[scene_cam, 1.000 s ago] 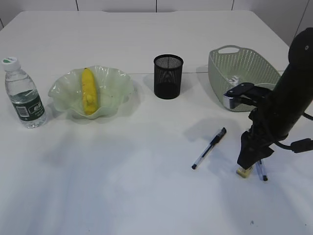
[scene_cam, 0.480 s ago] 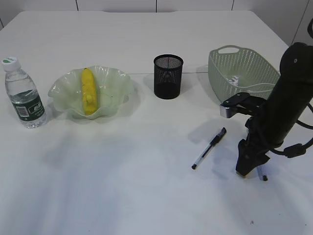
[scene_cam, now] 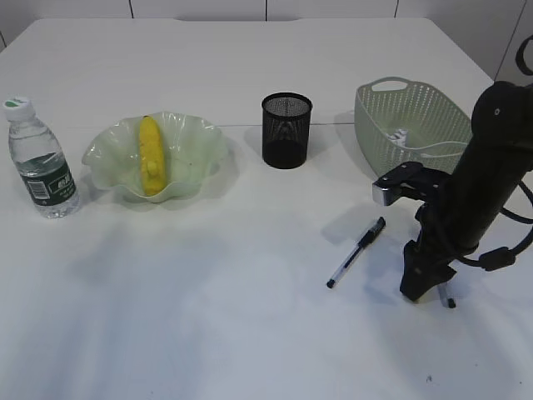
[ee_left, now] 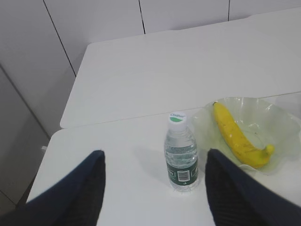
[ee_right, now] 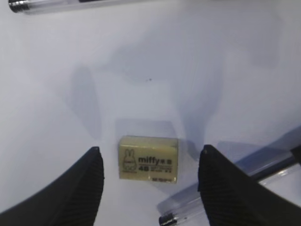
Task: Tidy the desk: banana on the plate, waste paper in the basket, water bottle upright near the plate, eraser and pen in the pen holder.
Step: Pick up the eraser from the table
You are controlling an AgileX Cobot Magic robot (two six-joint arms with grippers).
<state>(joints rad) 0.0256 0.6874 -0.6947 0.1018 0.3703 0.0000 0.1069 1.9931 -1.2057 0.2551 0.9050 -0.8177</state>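
The yellow banana [scene_cam: 149, 154] lies in the pale green plate [scene_cam: 98, 152], with the water bottle [scene_cam: 39, 162] upright to its left. White waste paper [scene_cam: 400, 133] shows inside the green basket [scene_cam: 391, 84]. A black mesh pen holder [scene_cam: 286, 130] stands mid-table. One pen [scene_cam: 356, 251] lies right of centre. My right gripper [scene_cam: 420, 289] is down on the table, open, its fingers either side of the yellow eraser [ee_right: 148, 158]; the right gripper [ee_right: 150, 149] holds nothing. A second pen [ee_right: 235, 188] lies by its right finger. My left gripper [ee_left: 154, 153] is open, facing the bottle [ee_left: 181, 157].
The first pen's barrel [ee_right: 70, 4] crosses the top of the right wrist view. The banana [ee_left: 235, 136] and plate [ee_left: 282, 123] sit right of the bottle in the left wrist view. The table's left edge [ee_left: 49, 141] is well away from the bottle.
My right arm has come lower and slightly left, and the gripper now covers the eraser in the exterior view. Nothing else has moved.
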